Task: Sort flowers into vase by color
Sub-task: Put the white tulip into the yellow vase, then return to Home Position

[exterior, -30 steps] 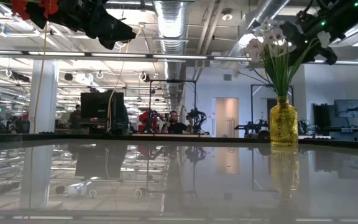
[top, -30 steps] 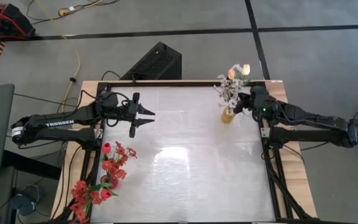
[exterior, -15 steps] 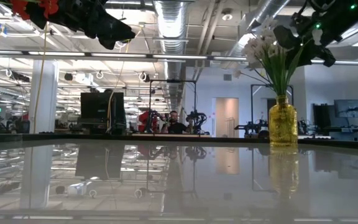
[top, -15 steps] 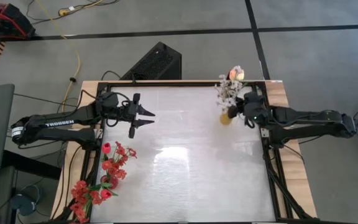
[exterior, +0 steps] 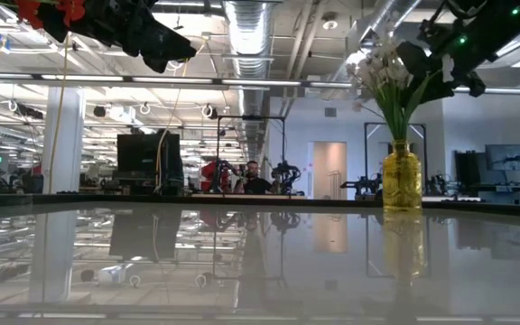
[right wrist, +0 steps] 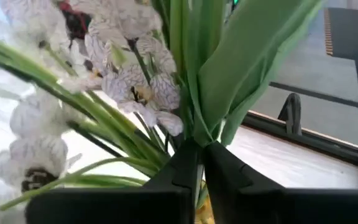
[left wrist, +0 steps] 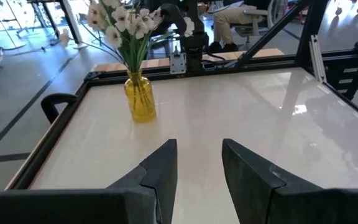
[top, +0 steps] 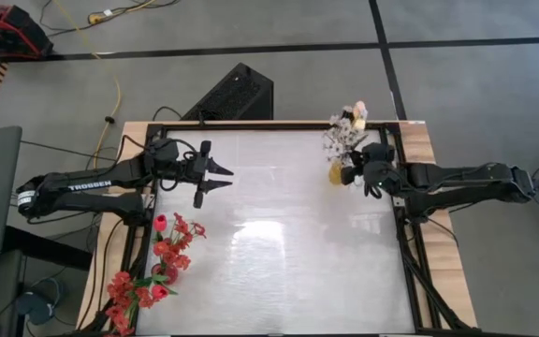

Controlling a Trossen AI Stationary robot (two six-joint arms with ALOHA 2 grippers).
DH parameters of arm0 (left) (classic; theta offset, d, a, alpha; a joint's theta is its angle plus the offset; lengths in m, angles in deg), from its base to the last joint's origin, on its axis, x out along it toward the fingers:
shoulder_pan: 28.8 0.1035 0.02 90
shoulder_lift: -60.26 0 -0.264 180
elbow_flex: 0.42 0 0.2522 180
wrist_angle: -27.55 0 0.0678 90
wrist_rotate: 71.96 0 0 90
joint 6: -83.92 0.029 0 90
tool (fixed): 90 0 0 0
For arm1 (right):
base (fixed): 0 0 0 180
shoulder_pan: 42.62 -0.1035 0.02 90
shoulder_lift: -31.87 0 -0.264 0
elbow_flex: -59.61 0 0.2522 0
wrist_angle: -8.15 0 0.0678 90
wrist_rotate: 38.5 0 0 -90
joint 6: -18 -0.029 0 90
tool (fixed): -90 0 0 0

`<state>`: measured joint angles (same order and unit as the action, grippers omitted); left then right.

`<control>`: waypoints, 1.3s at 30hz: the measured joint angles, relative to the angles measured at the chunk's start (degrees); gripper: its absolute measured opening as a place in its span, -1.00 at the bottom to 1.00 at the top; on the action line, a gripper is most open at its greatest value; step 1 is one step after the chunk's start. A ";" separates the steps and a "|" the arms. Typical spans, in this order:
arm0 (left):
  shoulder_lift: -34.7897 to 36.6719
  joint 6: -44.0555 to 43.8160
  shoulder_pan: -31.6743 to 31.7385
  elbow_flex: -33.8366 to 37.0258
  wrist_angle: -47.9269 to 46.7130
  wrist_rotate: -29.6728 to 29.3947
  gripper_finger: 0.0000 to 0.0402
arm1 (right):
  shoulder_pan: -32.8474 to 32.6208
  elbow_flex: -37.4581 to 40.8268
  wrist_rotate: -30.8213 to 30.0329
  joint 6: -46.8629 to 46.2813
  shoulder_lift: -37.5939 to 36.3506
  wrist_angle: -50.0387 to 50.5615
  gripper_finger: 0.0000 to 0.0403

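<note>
The vase (left wrist: 140, 98) is amber-yellow glass, and the bouquet (left wrist: 122, 22) standing in it shows white blossoms on green stems; close up the petals carry fine grey veining with yellowish centres. A peach-yellow tulip (top: 357, 110) tops the bunch. At the near left corner of the table's (top: 279, 243) glossy white surface, reaching over its wooden edge far from the vase, are red flowers (top: 152, 267) with green stems. Both arms are dark; the left one bears white lettering.

The white table (top: 279, 243) looks glossy and smooth, mirroring lights; the yellow vase (exterior: 401, 179) appears translucent, ribbed glass.
</note>
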<state>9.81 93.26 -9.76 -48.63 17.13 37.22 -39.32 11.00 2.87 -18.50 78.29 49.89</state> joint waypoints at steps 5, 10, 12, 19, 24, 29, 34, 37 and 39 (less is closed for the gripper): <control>0.00 -0.06 0.00 0.00 0.06 0.00 -0.42 | -0.05 0.09 1.39 1.11 -2.18 0.95 -0.54; 0.00 -0.15 0.00 0.00 0.24 0.00 -0.42 | -0.03 -0.05 4.17 2.33 -5.33 2.20 -0.31; 0.00 -0.15 0.00 0.00 0.42 -0.01 -0.42 | -0.03 -1.10 5.94 2.68 -6.22 4.18 -0.22; 0.00 -0.80 0.00 0.00 0.60 -0.13 -0.42 | -0.02 -8.49 10.96 2.07 -7.10 15.76 0.00; 0.07 -1.94 0.00 -0.31 -0.05 -0.17 -0.42 | -0.02 -14.64 14.48 2.01 -7.02 22.46 0.03; 2.09 -3.25 0.02 -1.59 -0.72 -0.32 -0.42 | -0.01 -20.69 19.24 1.91 -7.02 28.87 0.03; 6.82 -5.43 0.02 -2.02 -2.21 -0.33 -0.42 | -0.74 -24.25 26.30 1.87 -7.09 30.27 0.01; 10.61 -6.49 0.02 -2.08 -4.40 -0.39 -0.42 | -2.57 -24.92 32.73 1.89 -7.10 30.15 -0.02; 13.16 -7.22 0.02 -2.08 -6.10 -0.43 -0.42 | -4.60 -24.92 36.65 1.81 -7.10 30.33 -0.04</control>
<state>22.97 86.04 -9.73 -50.71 11.03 36.79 -43.93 -13.92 39.52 -16.69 71.18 80.22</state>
